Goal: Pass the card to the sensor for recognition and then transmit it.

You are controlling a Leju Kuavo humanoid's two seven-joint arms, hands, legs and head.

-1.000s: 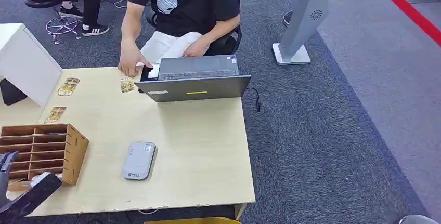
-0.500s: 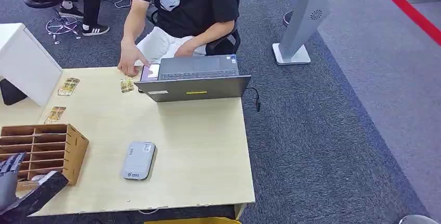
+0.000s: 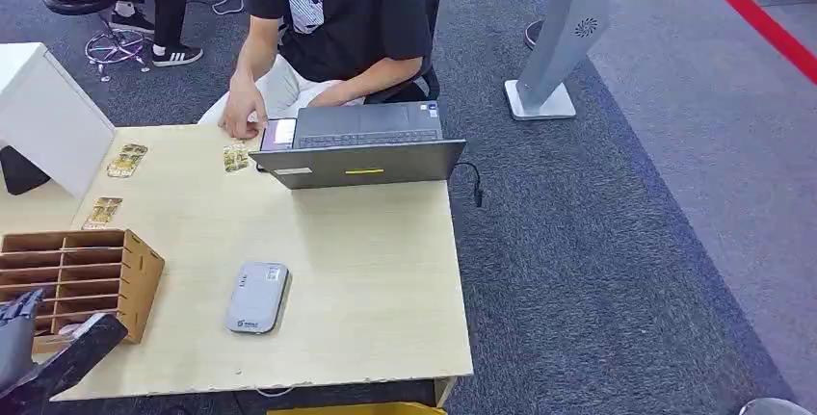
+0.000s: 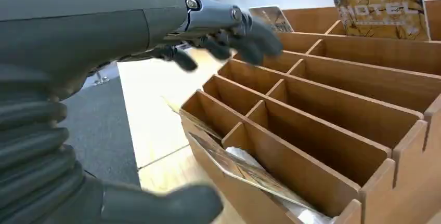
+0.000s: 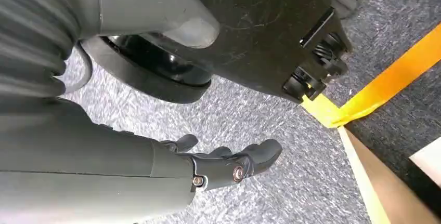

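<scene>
A wooden slotted card box stands at the table's near left corner. My left hand hovers just in front of it, fingers apart and holding nothing. In the left wrist view the left hand reaches over the box, where a patterned card lies slanted in a near slot and another card stands at the far end. The grey sensor pad lies flat on the table to the right of the box. My right hand hangs over the carpet, fingers loose and empty.
Three loose cards lie on the table's far left. A person sits behind an open laptop, one hand on a phone. A white box stands at the far left. A grey stand is on the carpet.
My left hand has shifted slightly at the box's front. The person has leaned to the left and kept a hand on the phone.
</scene>
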